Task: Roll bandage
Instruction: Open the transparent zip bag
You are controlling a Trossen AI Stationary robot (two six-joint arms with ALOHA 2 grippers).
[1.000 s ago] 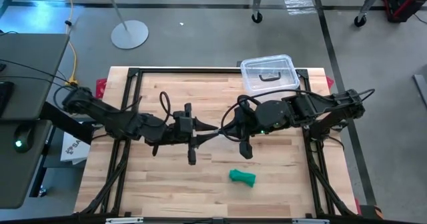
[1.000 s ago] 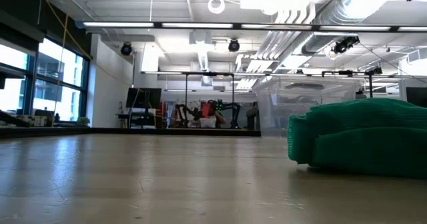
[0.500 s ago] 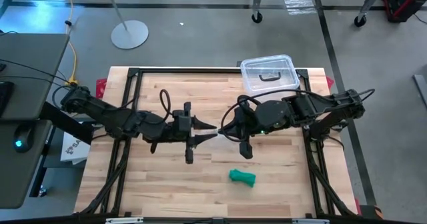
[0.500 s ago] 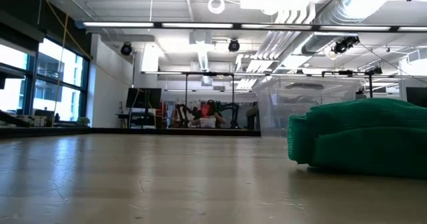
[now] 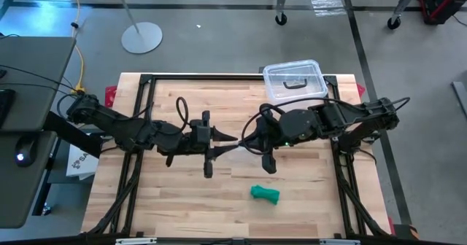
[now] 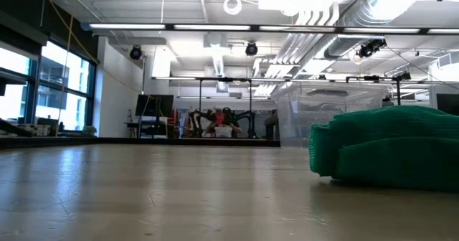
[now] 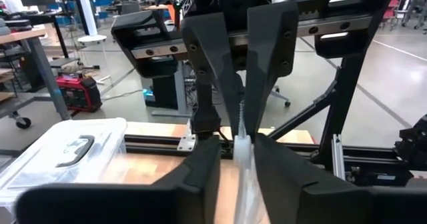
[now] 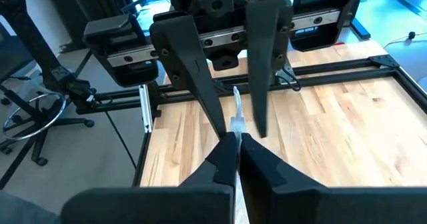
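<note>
The bandage (image 5: 265,194) lies as a small green roll on the wooden table near the front edge; in the low view the bandage (image 6: 387,151) rests on its side. Both arms are raised above the table's middle, with their grippers pointing at each other. Between them hangs a piece of clear plastic (image 7: 242,151). My right gripper (image 8: 233,141) is shut on it. My left gripper (image 7: 239,147) stands partly open, one finger on either side of the plastic. In the high view the left gripper (image 5: 228,141) and the right gripper (image 5: 244,144) nearly meet tip to tip. My left gripper has the plastic's edge between its fingers (image 8: 261,127), coming level from the table's left, but a gap shows beside the sheet and I cannot tell whether the fingers touch it. My right gripper pinches the plastic's thin edge (image 8: 237,123) between its two shut fingers, coming from the table's right and slanting a little downward. The plastic is held clear above the table.
A clear plastic box with a black handle (image 5: 294,81) stands at the table's far edge, right of the middle; the box (image 7: 63,151) also shows in the left wrist view. Black frame rails (image 5: 219,77) run round the table.
</note>
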